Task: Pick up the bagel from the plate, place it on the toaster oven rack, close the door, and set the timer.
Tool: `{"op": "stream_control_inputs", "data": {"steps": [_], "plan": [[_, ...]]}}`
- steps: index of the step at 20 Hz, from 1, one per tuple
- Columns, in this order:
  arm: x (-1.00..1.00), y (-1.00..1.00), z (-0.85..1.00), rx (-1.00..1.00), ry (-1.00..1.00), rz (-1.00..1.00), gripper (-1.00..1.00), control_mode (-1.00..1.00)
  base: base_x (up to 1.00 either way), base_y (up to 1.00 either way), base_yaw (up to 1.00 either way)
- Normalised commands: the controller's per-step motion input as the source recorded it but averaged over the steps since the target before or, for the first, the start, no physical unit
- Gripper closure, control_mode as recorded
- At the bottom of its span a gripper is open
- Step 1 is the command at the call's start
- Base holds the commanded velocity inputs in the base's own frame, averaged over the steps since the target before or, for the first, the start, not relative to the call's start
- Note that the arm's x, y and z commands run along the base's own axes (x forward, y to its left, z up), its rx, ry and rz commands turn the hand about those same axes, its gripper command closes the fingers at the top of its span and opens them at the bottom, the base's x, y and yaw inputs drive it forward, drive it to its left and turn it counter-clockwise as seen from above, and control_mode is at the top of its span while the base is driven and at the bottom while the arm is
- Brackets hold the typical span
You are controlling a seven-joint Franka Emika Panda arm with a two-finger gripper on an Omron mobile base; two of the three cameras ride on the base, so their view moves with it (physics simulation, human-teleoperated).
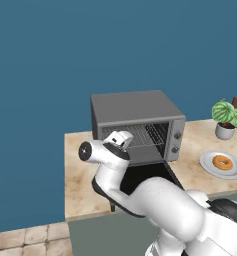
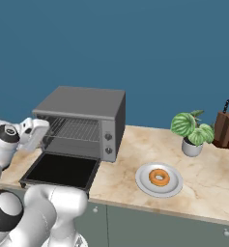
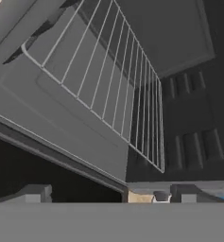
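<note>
Bagel (image 2: 159, 177) flat on plate (image 2: 144, 185), hole upward

Bkgd: plain blue wall (image 2: 135, 43) behind counter, flat, evenly lit, no visible light source. Countertop (image 2: 203, 185) beige marble-look w/ brown veining, runs L–R. Cabinet fronts (image 2: 150, 226) below counter grey; small round knob at far right edge in right base view. Floor (image 1: 25, 240) beige stone tiles, seen lower left of left base view. Potted plant (image 2: 191, 130) in white pot at counter rear; brown knife block (image 2: 225, 128) just beside it, nr wall.
</note>
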Motion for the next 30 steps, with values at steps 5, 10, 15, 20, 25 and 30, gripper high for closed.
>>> {"op": "stream_control_inputs", "data": {"steps": [5, 10, 15, 20, 25, 30], "plan": [[0.3, 0.0, -0.24, -0.13, -0.05, 0.07, -1.0, -1.0, 0.0, 0.0, 0.0], [0.25, 0.0, -0.14, -0.1, -0.13, 0.05, -1.0, -1.0, 0.0, 0.0, 0.0], [0.33, 0.0, -0.12, -0.08, -0.11, 0.02, -1.0, -1.0, 0.0, 0.0, 0.0], [0.19, 0.0, -0.08, -0.02, -0.14, 0.01, -1.0, -1.0, 0.0, 0.0, 0.0], [0.24, 0.0, -0.08, -0.03, -0.1, 0.02, -1.0, -1.0, 0.0, 0.0, 0.0], [0.18, 0.0, -0.09, -0.01, -0.06, 0.02, -1.0, -1.0, 0.0, 0.0, 0.0]]}}
